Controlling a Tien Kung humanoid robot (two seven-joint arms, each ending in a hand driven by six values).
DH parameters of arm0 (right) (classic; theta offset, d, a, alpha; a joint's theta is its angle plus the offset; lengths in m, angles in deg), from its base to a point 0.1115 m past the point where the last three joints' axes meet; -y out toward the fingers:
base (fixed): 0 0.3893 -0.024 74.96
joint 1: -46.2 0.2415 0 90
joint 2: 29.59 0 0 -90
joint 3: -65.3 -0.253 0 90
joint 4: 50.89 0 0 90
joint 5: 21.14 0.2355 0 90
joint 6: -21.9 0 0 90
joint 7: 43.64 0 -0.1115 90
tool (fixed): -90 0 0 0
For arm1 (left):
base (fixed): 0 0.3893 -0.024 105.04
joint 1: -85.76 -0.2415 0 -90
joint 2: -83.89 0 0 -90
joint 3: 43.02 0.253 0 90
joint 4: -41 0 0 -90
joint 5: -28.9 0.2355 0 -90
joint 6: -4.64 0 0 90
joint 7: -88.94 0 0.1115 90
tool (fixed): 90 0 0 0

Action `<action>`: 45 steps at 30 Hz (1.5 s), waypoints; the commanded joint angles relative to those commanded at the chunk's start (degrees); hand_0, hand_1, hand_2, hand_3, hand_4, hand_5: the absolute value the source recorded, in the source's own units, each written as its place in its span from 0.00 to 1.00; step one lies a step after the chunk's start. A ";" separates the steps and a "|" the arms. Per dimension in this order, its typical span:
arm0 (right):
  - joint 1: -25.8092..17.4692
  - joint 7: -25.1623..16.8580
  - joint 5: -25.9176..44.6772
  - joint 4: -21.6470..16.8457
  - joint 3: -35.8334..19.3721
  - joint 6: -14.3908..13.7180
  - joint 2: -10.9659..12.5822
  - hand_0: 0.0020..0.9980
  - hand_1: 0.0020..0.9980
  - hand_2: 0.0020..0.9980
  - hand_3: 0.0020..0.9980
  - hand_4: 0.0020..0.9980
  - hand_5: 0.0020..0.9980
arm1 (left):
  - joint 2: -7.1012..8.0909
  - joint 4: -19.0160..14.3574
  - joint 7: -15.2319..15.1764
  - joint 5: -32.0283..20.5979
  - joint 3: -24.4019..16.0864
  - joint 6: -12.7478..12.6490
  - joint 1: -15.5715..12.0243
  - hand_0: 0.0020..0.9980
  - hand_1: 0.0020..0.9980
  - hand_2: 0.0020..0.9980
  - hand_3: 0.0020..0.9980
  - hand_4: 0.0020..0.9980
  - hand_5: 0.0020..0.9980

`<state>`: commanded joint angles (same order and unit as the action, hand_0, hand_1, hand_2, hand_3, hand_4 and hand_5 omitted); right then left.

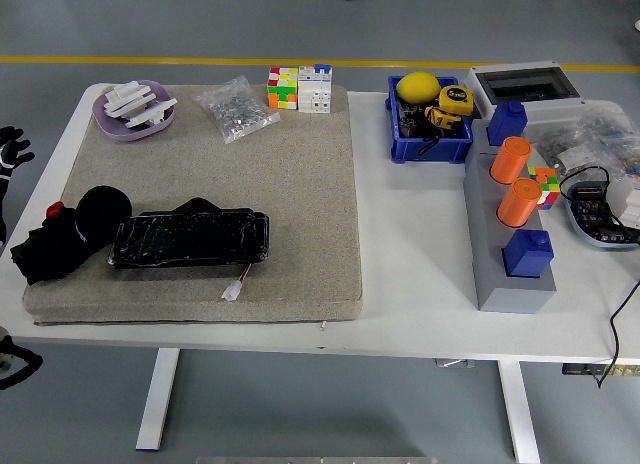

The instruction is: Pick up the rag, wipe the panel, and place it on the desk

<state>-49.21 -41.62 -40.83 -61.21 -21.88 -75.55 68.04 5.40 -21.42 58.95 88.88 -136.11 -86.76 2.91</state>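
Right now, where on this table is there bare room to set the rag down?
Bare room: the mat between the panel and the bag of parts, and the white table between the mat and the grey block. The far right is crowded with the blue bin, orange cylinders and clutter. The rag lies left of the panel.
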 joint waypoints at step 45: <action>0.68 0.08 -0.86 0.00 -1.43 -0.93 -0.62 0.55 0.58 0.65 0.59 1.00 0.48 | 3.79 -3.92 7.21 -0.85 4.12 2.66 -3.27 0.60 0.68 0.69 0.58 0.91 0.45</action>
<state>-48.53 -41.54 -41.69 -61.21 -23.31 -76.48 67.41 9.20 -25.34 66.17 88.03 -131.98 -84.09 -0.37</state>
